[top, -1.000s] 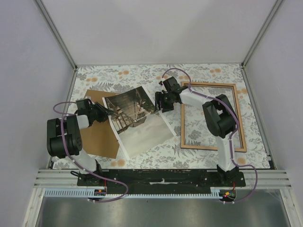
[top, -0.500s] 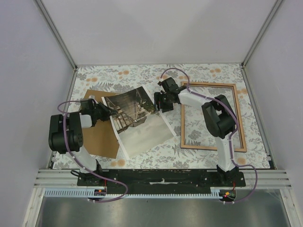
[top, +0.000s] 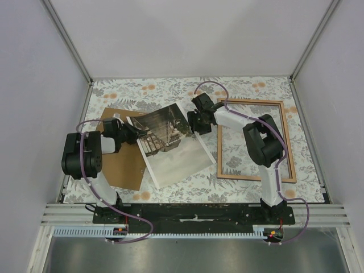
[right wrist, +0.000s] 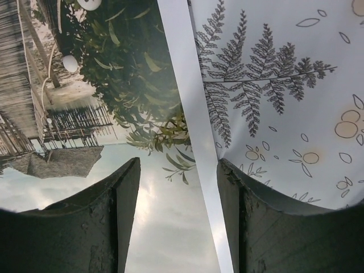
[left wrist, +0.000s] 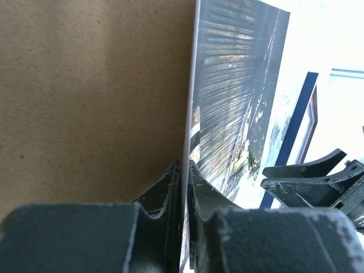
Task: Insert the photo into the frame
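Leaf-patterned surface spreads out under the overhead view. The photo lies picture side up between the two arms, with the left gripper at its left edge and the right gripper at its right edge. The frame lies flat beyond the right gripper, and a brown backing panel sits below the left one. From the left wrist, the fingers are pinched shut on the photo's thin edge. From the right wrist, the fingers stand open astride the photo's white border, holding nothing. This looks like the pickup step. Next, I'd say, the right gripper must close on its edge so both arms can lift and carry the sheet level to the frame.
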You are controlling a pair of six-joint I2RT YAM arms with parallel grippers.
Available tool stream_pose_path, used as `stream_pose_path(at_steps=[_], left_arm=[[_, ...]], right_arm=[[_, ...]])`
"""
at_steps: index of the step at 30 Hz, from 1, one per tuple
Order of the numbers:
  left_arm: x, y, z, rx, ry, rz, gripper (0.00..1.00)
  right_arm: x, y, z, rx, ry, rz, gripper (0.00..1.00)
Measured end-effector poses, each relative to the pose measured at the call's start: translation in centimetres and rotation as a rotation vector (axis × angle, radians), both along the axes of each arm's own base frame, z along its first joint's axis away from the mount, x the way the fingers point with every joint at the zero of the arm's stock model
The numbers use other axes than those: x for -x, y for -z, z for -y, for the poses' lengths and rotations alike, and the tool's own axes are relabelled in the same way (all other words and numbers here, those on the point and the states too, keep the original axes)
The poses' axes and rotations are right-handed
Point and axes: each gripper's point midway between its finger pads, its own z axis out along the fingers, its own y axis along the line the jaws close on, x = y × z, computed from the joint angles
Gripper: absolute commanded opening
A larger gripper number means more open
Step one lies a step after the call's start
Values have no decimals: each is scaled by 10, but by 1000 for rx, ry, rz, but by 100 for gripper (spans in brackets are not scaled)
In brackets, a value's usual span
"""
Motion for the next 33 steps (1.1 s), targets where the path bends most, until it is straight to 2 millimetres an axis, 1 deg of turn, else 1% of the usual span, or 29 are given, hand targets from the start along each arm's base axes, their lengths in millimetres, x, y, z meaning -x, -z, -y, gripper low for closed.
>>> stream_pose_path(at_steps=[2, 4, 6, 9, 11, 13, 16, 17, 19, 21, 23, 25, 28, 31, 33], left_arm=[[1, -1, 3, 7, 7, 0, 10], [1, -2, 4, 9, 12, 0, 3], [4, -7, 5, 8, 14, -4, 2], [4, -25, 4, -4, 21, 6, 2], [0, -46, 3, -22, 32, 38, 2], [-6, -72, 2, -41, 44, 89, 2], [-16, -108, 2, -61, 60, 157, 2], [-18, -118, 2, -66, 65, 174, 2], [-21, -132, 3, -70, 76, 197, 2], [-18, -138, 5, -67, 91, 198, 2], [-13, -140, 8, -58, 113, 192, 2], [-7, -143, 12, -55, 132, 186, 2], [1, -151, 20, -61, 172, 198, 2], [4, -169, 33, -75, 222, 241, 2], [6, -187, 42, -81, 263, 293, 2]], right_arm=[[1, 0, 3, 11, 5, -2, 65], [3, 0, 5, 20, 8, -3, 66], [7, -1, 11, 40, 14, -11, 66], [9, -8, 16, 58, 22, -7, 68], [9, -19, 20, 64, 27, 12, 68], [7, -36, 23, 64, 33, 48, 70], [6, -75, 24, 57, 38, 141, 70], [6, -91, 24, 57, 38, 185, 70], [12, -122, 17, 48, 26, 266, 70], [23, -145, 7, 31, 3, 324, 70], [32, -159, -3, 16, -19, 356, 71], [37, -165, -6, 11, -28, 372, 72], [32, -164, 2, 35, -14, 377, 73], [29, -164, 7, 51, -12, 379, 74], [27, -169, 8, 51, -16, 391, 75]])
